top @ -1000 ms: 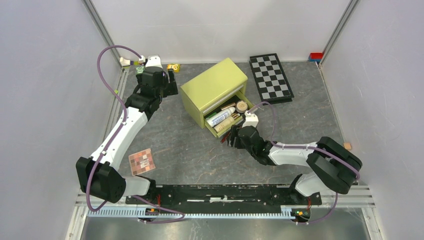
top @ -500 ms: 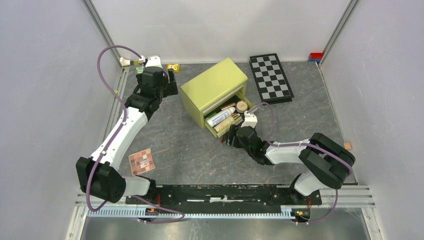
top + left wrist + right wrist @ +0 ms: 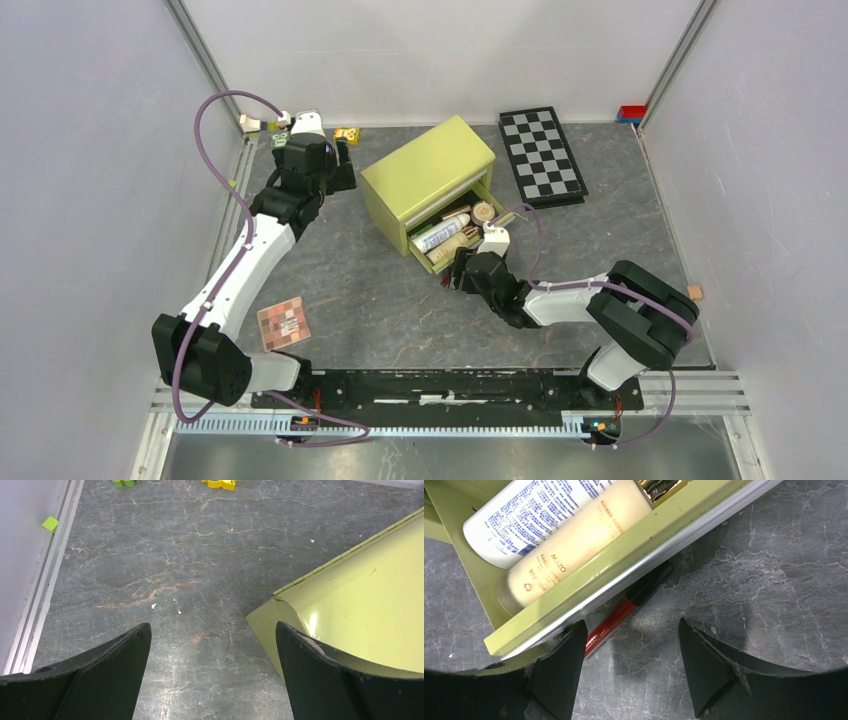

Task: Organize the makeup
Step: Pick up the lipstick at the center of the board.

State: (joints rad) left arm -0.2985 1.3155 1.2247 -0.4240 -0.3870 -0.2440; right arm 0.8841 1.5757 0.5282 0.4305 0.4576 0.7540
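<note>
A green box (image 3: pixel 428 170) stands mid-table with its drawer (image 3: pixel 634 570) pulled out. In the drawer lie a white tube (image 3: pixel 539 515), a beige gold-capped bottle (image 3: pixel 574 545) and a tan jar (image 3: pixel 484 211). A red stick (image 3: pixel 611 624) with a black cap lies on the floor along the drawer's front. My right gripper (image 3: pixel 630 626) is open just in front of it, the left fingertip right beside the stick, nothing held. The square eyeshadow palette (image 3: pixel 284 322) lies at the near left. My left gripper (image 3: pixel 212 626) hangs open over bare floor beside the box's left corner.
A checkerboard (image 3: pixel 543 155) lies right of the box at the back. Small yellow (image 3: pixel 220 484) and green (image 3: pixel 122 482) toy blocks sit near the back left wall. A metal rail (image 3: pixel 45 575) runs along the left edge. A small tan block (image 3: pixel 695 292) is at the far right.
My right arm has shifted a little left, bringing its gripper closer to the drawer front and the red stick. The left arm has not moved.
</note>
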